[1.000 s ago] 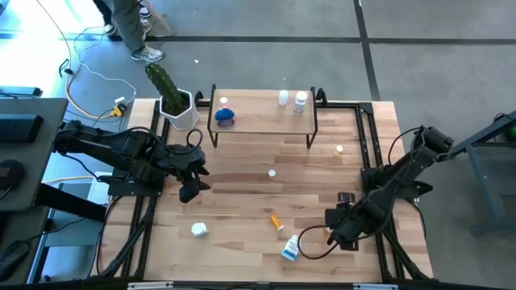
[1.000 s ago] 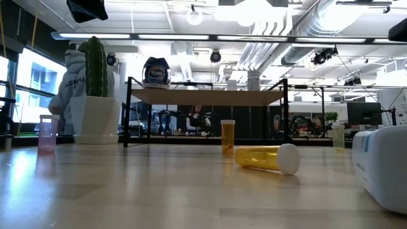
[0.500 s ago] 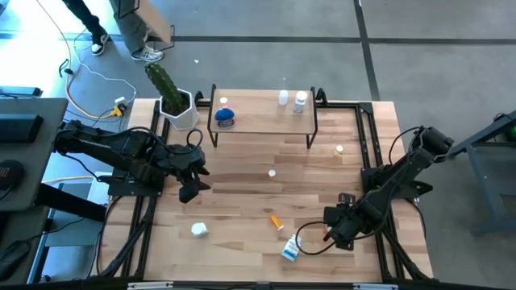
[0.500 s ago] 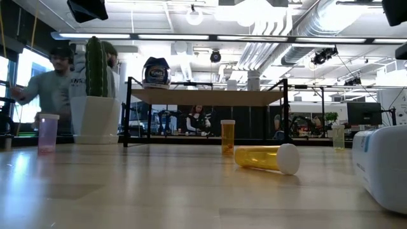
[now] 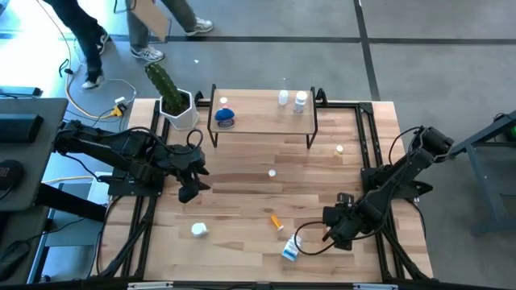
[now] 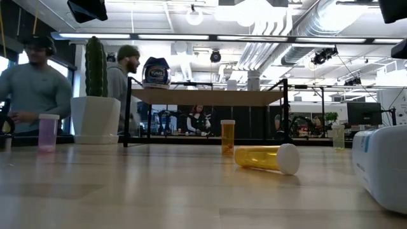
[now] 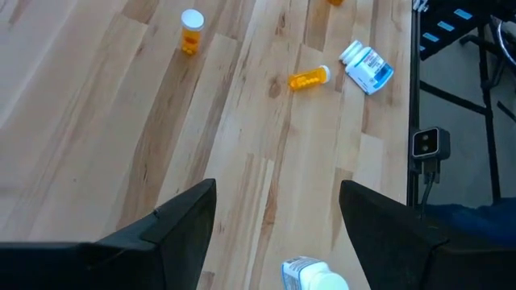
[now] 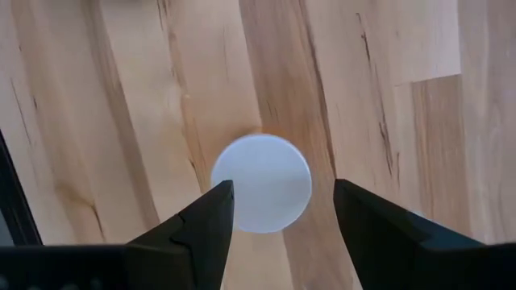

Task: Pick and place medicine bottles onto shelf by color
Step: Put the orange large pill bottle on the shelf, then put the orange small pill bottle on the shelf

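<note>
My right gripper [image 5: 334, 234] hangs open, pointing down near the table's front right. Its fingers stand on either side of the round white cap of an upright medicine bottle [image 8: 260, 183]; whether they touch it I cannot tell. My left gripper [image 5: 189, 189] waits open at mid-left, nothing between its fingers [image 7: 276, 193]. The shelf [image 5: 262, 122] at the far side carries a blue bottle [image 5: 225, 117] and two pale bottles [image 5: 301, 101]. Loose on the table are an upright orange bottle [image 7: 191, 28], an orange one on its side [image 5: 276, 221], a white blue-labelled one on its side [image 5: 290, 250] and a white one [image 5: 199, 230].
A white pot with a cactus [image 5: 176, 109] stands left of the shelf, and a pinkish vial [image 6: 48, 132] shows beside it. Another white-capped bottle [image 5: 339, 149] stands right of the shelf. Black rails [image 5: 372, 145] edge the table. People [image 6: 38, 83] move beyond the far edge.
Both arms stay nearly in place and no bottle has moved. My right gripper has rolled slightly over the white-capped bottle. People behind the far edge have walked across the room.
</note>
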You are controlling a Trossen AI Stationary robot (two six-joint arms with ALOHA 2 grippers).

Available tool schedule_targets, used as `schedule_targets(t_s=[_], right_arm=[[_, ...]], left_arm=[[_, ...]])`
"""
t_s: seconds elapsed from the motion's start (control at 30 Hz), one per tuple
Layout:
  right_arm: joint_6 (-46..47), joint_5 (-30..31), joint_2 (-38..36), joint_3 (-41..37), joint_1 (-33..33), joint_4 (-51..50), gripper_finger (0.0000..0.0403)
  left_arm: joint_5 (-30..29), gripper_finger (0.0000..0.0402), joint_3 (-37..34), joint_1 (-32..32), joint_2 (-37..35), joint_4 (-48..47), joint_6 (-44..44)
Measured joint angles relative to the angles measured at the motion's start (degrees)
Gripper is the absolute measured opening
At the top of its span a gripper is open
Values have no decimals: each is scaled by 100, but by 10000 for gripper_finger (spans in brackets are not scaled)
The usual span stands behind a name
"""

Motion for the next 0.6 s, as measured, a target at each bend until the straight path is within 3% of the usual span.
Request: schedule_targets(t_s=[0.6], right_arm=[[12,-221,339,-2,-2,210,205]], left_arm=[[0,255,0,-1,0,0,-20]])
